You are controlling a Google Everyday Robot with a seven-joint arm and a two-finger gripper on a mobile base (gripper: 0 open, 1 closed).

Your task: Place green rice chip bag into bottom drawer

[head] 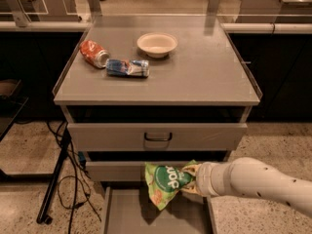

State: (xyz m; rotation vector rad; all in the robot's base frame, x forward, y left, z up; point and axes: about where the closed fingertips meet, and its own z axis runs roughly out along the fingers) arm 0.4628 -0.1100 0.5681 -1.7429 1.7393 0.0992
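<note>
Just above drawer (124,217), bag (168,182) in jaws

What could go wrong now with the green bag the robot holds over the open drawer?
The gripper holds the green rice chip bag by one end, above the bottom drawer. The bag hangs close to the middle drawer front, so it might snag there. It's crinkly and could slip out early, maybe landing crooked on the drawer's side wall.

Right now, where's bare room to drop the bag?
Bottom drawer floor bare wall to wall; green rice chip bag hangs over its middle, end effector gripping its right edge. Crowded: cabinet top, back left to centre: orange-red can, blue can, bowl.
</note>
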